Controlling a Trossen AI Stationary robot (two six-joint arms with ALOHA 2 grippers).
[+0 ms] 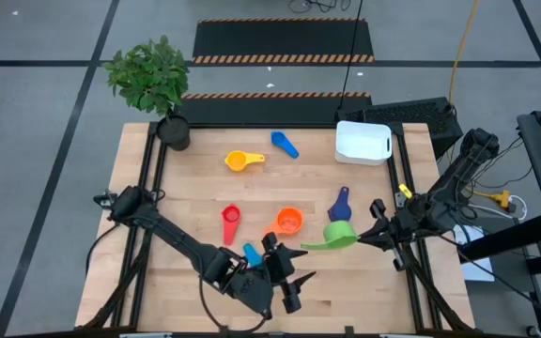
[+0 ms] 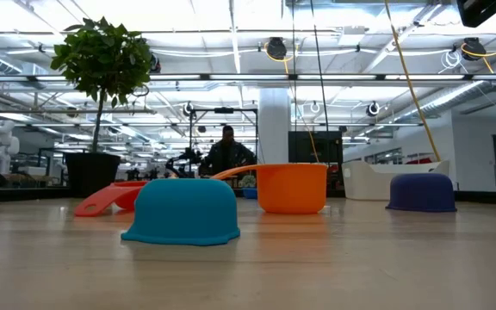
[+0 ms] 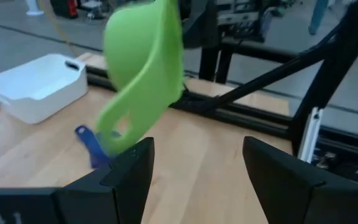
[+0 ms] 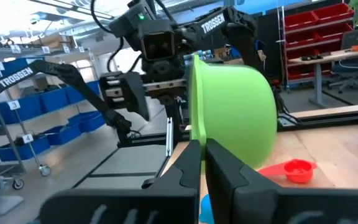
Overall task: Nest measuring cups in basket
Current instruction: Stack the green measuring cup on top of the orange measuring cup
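Observation:
My right gripper (image 1: pixel 369 233) is shut on the green cup (image 1: pixel 339 235) over the table's right near part. The cup's handle (image 1: pixel 306 246) points toward my left gripper (image 1: pixel 292 282), which is open, near the near edge. In the left wrist view the green cup (image 3: pixel 145 68) hangs just beyond the open fingers (image 3: pixel 129 174), apart from them. On the table lie the light blue cup (image 1: pixel 252 253) upside down, the orange cup (image 1: pixel 287 222), red cup (image 1: pixel 230 221), navy cup (image 1: pixel 340 204) upside down, yellow cup (image 1: pixel 240 161) and mid blue cup (image 1: pixel 285 144). The white basket (image 1: pixel 363 141) stands at the far right. My right gripper pinches the green cup's rim wall (image 4: pixel 197 134), on the side away from the handle, one finger on the open side and one on the outer bowl. The fingers come level from the table's right. The cup is lifted clear, tipped on its side, handle slanting down toward the left gripper.
A potted plant (image 1: pixel 158 84) stands at the far left corner. Black frame rails (image 1: pixel 153 169) run along the table's left and right sides. A person (image 2: pixel 226 155) shows far behind the table in the low view. Bare wood lies along the left side and near edge.

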